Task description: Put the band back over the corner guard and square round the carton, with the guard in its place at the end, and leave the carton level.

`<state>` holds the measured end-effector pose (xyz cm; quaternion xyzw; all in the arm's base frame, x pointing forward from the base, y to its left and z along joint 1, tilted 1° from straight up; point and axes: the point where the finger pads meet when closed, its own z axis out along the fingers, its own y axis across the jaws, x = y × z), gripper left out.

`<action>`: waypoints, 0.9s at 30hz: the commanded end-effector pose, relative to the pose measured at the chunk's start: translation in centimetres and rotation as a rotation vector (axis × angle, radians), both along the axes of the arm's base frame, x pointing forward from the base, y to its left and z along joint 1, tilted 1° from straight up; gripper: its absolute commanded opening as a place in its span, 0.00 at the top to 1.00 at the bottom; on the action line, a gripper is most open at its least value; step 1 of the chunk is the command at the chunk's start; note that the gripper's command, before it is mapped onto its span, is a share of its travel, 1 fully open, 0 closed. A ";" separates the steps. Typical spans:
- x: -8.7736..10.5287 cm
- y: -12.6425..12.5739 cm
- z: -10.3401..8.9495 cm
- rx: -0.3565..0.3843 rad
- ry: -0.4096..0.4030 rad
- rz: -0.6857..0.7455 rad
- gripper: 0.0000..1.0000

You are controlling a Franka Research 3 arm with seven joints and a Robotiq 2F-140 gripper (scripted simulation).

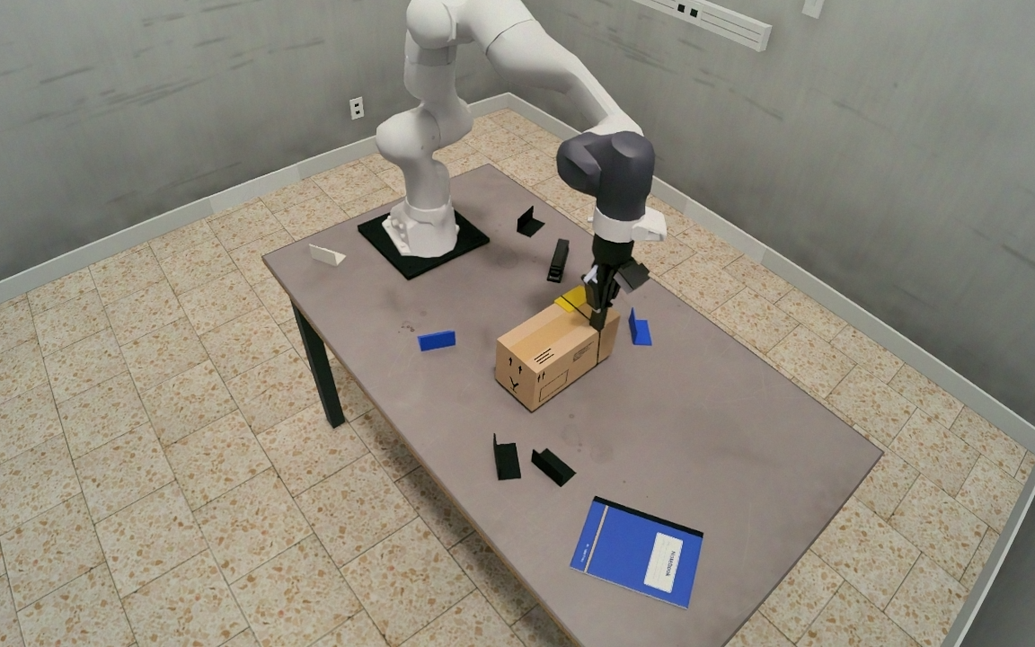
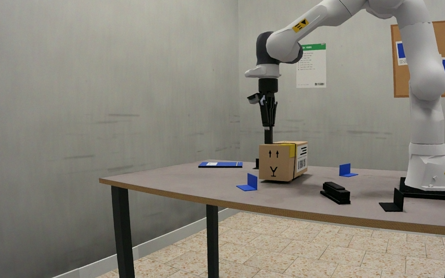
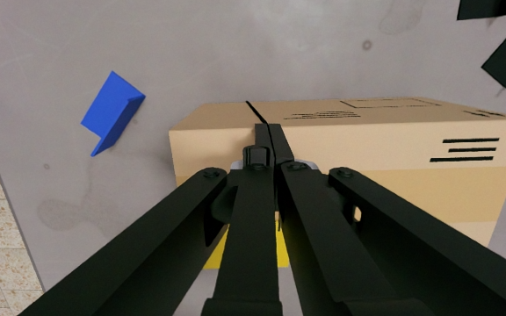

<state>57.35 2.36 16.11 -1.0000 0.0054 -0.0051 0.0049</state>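
Note:
The carton (image 1: 560, 371) (image 2: 281, 165) (image 3: 367, 145) stands upright and looks level. The yellow corner guard (image 1: 566, 305) (image 2: 291, 151) (image 3: 282, 259) lies over its top edge on the side opposite the printed long face. The black band (image 1: 599, 346) (image 2: 294, 162) (image 3: 256, 112) runs over the guard, across the top and down both long sides near one end. My gripper (image 1: 597, 323) (image 2: 268, 141) (image 3: 266, 142) points down at the top edge opposite the guard. Its fingertips are shut on the band there and hide that part of it. The underside of the carton is hidden.
A blue bracket (image 1: 641, 332) (image 2: 252, 182) (image 3: 110, 107) stands near the carton's banded end. Another blue bracket (image 1: 436, 341) (image 2: 345, 169), a black stapler (image 1: 558, 259) (image 2: 335, 192), black brackets (image 1: 508, 461) (image 1: 555, 468) and a blue notebook (image 1: 622, 554) (image 2: 222, 165) lie farther off.

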 end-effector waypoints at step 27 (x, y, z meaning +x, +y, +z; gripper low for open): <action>-0.1 1.7 0.0 0.001 0.002 -0.004 0.90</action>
